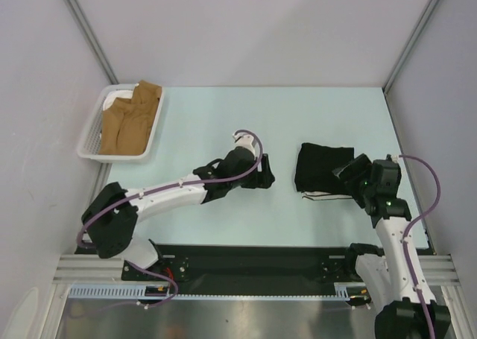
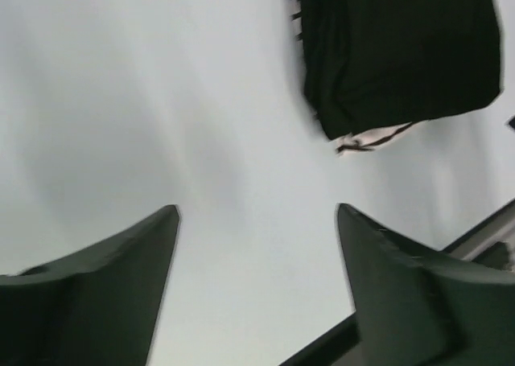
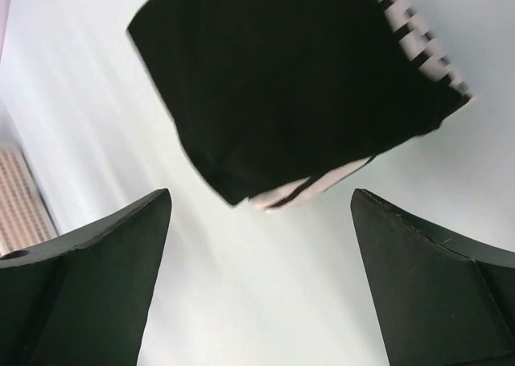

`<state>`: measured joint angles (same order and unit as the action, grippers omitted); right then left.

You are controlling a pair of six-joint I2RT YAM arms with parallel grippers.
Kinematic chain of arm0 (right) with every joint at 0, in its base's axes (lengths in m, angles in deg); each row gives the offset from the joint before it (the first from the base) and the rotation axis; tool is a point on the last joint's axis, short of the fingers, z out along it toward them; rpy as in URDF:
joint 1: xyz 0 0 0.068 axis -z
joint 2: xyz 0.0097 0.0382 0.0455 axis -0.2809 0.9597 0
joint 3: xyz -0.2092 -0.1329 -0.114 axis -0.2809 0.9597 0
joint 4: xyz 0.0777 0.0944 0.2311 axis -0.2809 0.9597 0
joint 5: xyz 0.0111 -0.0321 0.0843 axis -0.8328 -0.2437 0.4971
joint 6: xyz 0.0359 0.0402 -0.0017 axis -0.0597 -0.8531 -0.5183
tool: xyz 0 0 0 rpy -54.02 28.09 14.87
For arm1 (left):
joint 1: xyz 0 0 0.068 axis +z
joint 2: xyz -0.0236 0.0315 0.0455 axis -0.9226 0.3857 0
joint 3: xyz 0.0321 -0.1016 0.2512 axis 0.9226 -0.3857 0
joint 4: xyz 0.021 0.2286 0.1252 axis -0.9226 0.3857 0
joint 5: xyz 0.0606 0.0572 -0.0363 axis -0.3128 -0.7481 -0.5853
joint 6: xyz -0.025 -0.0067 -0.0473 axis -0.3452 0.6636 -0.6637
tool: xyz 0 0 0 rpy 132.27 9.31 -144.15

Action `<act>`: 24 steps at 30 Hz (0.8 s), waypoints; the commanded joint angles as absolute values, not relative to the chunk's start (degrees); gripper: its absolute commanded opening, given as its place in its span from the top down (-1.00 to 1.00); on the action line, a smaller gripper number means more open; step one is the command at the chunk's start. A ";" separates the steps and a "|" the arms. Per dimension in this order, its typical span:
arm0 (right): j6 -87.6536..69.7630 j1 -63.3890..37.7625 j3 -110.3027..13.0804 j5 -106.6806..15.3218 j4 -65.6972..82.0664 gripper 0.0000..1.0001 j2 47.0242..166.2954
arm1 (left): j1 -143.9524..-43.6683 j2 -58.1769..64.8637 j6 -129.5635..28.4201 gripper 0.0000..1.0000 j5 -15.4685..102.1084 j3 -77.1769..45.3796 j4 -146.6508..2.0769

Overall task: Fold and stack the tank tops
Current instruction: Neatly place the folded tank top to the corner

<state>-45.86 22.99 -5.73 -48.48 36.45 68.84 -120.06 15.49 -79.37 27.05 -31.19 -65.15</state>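
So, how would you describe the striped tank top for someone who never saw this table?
Look at the right half of the pale table, beside the right claw. A folded black tank top lies there. The striped tank top is under it: only a thin white edge with black lines shows.

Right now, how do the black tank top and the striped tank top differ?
The black tank top is plain; the striped tank top is white with black stripes. The black one lies on top, fully seen; the striped one lies beneath, only its edges showing. Both are folded, in one stack.
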 commanded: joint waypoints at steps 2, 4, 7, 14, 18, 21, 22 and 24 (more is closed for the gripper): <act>-46.18 16.67 -4.80 -49.37 37.65 -0.99 63.03 | -120.31 2.40 -78.19 -0.99 18.65 -39.34 -61.84; -42.92 13.44 -3.57 -49.80 37.03 -0.99 60.31 | -120.22 -2.25 -78.19 -1.00 16.70 -43.14 -61.40; -43.53 11.92 -1.28 -51.22 38.18 -0.99 58.63 | -120.31 -12.18 -78.81 -1.00 13.01 -50.10 -60.34; -53.09 6.21 1.97 -58.38 43.26 -0.99 57.31 | -120.40 -40.30 -79.25 -1.00 7.20 -66.69 -56.48; -52.25 4.63 4.17 -53.87 38.74 -0.97 57.13 | -120.40 -51.57 -78.02 -1.00 5.35 -69.52 -51.56; -44.95 1.03 5.49 -43.82 29.06 -0.82 55.73 | -120.40 -56.06 -76.26 -1.00 4.65 -70.84 -49.53; -43.63 -2.63 5.14 -45.39 28.25 -0.88 55.29 | -120.40 -56.68 -75.39 -0.99 4.39 -71.02 -49.18; -39.60 -6.08 3.92 -51.45 27.02 -0.93 54.06 | -120.31 -57.30 -74.51 -0.99 4.65 -71.37 -49.44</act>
<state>-46.18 -1.93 5.83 -49.40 34.94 56.04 -120.08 -56.49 -77.56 6.22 -70.53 -50.98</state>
